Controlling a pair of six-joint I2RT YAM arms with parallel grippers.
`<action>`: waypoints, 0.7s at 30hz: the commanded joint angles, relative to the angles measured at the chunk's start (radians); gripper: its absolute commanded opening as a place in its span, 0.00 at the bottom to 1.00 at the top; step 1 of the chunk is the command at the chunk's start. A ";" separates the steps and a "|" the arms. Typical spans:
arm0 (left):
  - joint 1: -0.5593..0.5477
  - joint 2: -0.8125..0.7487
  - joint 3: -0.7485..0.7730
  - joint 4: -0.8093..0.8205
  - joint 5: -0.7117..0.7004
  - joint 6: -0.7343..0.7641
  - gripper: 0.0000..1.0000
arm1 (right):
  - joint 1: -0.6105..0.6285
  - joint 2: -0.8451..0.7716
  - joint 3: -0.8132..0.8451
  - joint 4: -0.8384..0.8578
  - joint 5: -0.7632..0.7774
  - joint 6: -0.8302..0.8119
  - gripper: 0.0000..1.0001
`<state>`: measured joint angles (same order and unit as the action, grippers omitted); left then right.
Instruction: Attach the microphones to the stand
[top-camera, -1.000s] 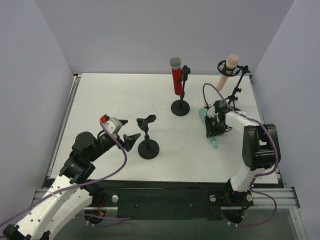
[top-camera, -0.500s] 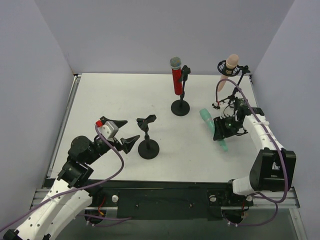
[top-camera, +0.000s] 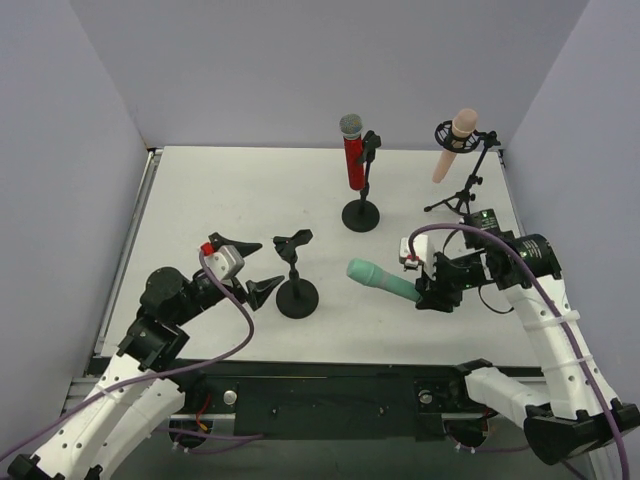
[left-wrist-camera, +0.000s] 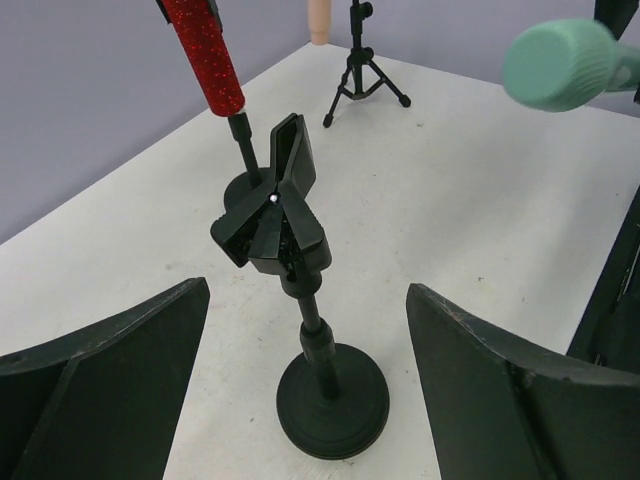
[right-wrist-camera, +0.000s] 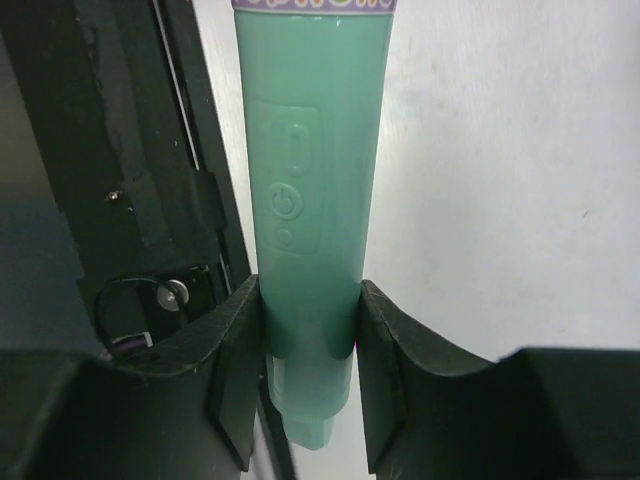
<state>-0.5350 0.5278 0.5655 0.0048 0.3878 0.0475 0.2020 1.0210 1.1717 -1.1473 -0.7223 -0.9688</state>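
While two microphones sit in their holders, the third is not yet mounted, so by my reckoning the task is about two-thirds done.

Top view: the red microphone (top-camera: 352, 160) stands upright in the clip of a round-based stand (top-camera: 361, 215) at 12 o'clock on the desk (top-camera: 220, 200). The pink microphone (top-camera: 458, 140) hangs in the ring mount of a tripod stand (top-camera: 462, 192) at 2 o'clock. Just toward 7 o'clock from the desk's middle is the empty stand (top-camera: 296, 290), its clip bare. The green microphone (top-camera: 383, 281) lies roughly level above the desk at 3 o'clock of that stand, near it but apart, with its head pointing at the stand. The right pincer (top-camera: 422, 292) is closed on its tail end. The left pincer (top-camera: 268, 265) waits at 9 o'clock of the empty stand, spread wide and holding nothing.

Left wrist view: the wide-apart fingers frame the empty stand without touching it. The clip's jaws gape upward, unfilled. The green head floats at 2 o'clock, well above the clip.

Right wrist view: both fingers press the green handle just below its buttons, and a short stub of the tail sticks out behind them. The grip looks square and firm.

What is left is to seat the green microphone in the bare clip, and the open left pincer seems placed to steady that stand.
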 joint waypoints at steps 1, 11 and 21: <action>0.007 0.021 0.079 -0.003 0.030 0.101 0.92 | 0.150 0.091 0.173 -0.035 -0.051 -0.094 0.00; 0.199 0.115 0.013 0.239 0.305 0.092 0.93 | 0.243 0.430 0.591 0.048 -0.247 -0.113 0.00; 0.247 0.276 -0.001 0.494 0.528 -0.086 0.93 | 0.261 0.654 0.715 0.262 -0.330 0.176 0.00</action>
<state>-0.2928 0.8043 0.5686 0.3576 0.7979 0.0219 0.4473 1.6482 1.8618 -0.9440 -0.9707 -0.8925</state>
